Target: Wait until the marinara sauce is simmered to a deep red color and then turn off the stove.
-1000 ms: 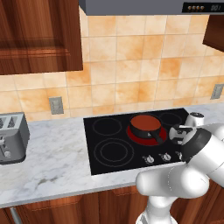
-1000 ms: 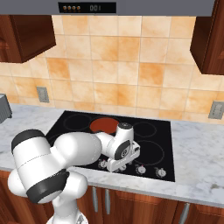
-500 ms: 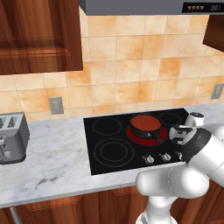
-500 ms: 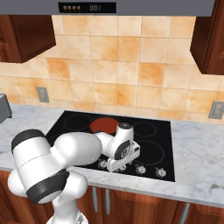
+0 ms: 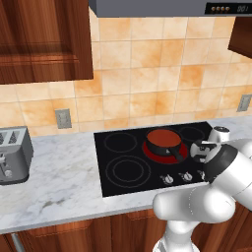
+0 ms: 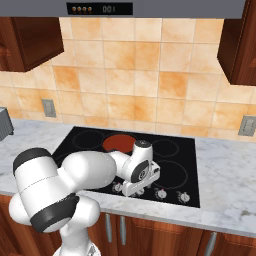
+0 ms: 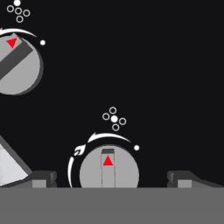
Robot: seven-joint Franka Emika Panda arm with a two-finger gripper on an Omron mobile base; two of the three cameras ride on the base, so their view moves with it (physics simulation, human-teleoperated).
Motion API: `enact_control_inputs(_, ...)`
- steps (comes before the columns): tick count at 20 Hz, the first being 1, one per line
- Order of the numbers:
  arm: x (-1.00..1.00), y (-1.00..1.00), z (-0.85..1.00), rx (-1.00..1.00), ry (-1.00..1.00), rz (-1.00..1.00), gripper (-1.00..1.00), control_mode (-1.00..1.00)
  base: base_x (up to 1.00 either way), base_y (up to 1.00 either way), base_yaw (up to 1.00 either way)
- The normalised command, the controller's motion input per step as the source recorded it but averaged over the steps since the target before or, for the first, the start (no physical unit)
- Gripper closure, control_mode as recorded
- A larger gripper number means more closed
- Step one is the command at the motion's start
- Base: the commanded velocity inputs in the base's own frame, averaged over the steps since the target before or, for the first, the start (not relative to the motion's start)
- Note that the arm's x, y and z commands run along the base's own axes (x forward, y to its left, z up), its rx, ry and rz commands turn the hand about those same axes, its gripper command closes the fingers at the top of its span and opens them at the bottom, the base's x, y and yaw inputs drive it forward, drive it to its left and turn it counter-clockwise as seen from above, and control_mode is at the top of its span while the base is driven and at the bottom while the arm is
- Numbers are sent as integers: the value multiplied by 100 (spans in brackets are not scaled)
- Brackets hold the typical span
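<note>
The stove (image 5: 109, 177) is a black glass cooktop set in the marble counter. On its middle burner, which glows red, a small dark pan holds the marinara sauce (image 5: 162, 138), a flat brick-red disc (image 6: 119, 143). My gripper (image 6: 132, 189) hangs low over the front knob row. In the hand view my gripper (image 7: 111, 180) is open, with one silver knob (image 7: 108, 173) midway between the fingertips (image 7: 43, 179) and touching neither. That knob's red marker points straight up. A second knob (image 7: 15, 65) sits at the upper left, turned to a slant.
A grey toaster (image 5: 12, 155) stands on the counter far left. More knobs (image 6: 161, 193) lie to the right of my hand. A range hood (image 6: 100, 8) hangs above, with wood cabinets (image 5: 44, 39) on both sides. My arm (image 5: 221, 172) covers the stove's right front corner.
</note>
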Motion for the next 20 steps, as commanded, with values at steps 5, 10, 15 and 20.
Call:
enact_control_inputs(5, 0, 0, 0, 0, 0, 0, -100, -100, 0, 0, 0)
enact_control_inputs(10, 0, 0, 0, 0, 0, 0, -100, -100, 0, 0, 0)
enact_control_inputs(15, 0, 0, 0, 0, 0, 0, -100, -100, 0, 0, 0)
enact_control_inputs(20, 0, 0, 0, 0, 0, 0, -100, -100, 0, 0, 0)
